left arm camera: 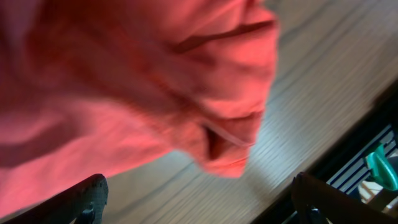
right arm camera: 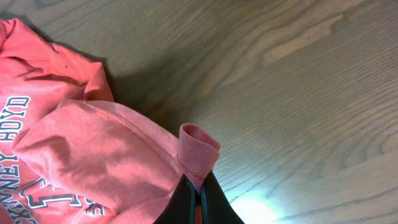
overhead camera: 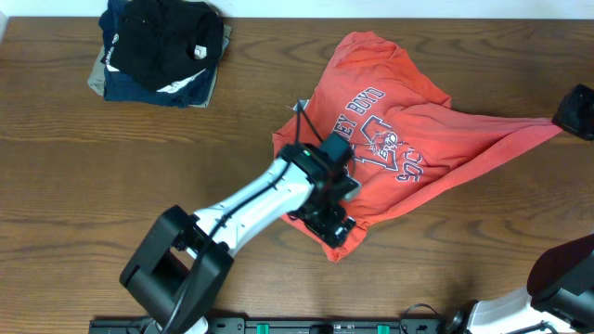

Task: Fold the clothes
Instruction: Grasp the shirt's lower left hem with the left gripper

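T-shirt (overhead camera: 399,121), red-orange, lying loosely spread on the table, with one part pulled out to my right gripper. My right gripper (right arm camera: 199,202) is pinched shut on a folded edge, with the cloth trailing away from it. My left gripper (left arm camera: 199,194), spread wide and empty, hovers with the opposite bunched edge just ahead between its fingers (left arm camera: 87,196). I judge it the nearer for the next pinch.

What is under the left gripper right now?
A bunched edge of the red T-shirt and bare table show beneath the open left gripper; anything under that fabric is hidden.
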Available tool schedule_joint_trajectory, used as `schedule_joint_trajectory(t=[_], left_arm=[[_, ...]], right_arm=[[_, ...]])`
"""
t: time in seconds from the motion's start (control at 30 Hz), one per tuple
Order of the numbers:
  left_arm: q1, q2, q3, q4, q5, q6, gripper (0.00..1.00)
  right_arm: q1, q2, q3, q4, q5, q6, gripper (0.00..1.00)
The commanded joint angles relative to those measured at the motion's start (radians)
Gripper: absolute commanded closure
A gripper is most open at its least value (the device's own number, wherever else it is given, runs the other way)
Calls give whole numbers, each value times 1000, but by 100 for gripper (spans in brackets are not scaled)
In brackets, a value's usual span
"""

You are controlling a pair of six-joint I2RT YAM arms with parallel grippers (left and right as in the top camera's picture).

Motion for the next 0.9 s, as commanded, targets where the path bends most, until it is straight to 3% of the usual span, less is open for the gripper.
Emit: schedule_joint_trajectory(t=[0.0,0.43,0.63,0.7,0.77,0.87], left_arm=[[-49,-10,5,23,-7,-26,1],[-100,92,5,13,-67,-61,0],[-65,144,36,-18,-41,-87,9],[-56,144,36,-18,-33,-87,21],[-54,144,36,-18,-28,-86,46],[-54,144,37,-18,-28,-86,64]], right_arm=[[-2,-2,-14,6,-3,-16,99],[-2,-2,-29,5,-15,-16,99],[-2,-2,-29,3,-34,-16,99],[-2,-2,-29,3,-38,-16,99],[-2,-2,-29,3,-41,-16,99],[-2,-2,-29,0,-41,-16,99]])
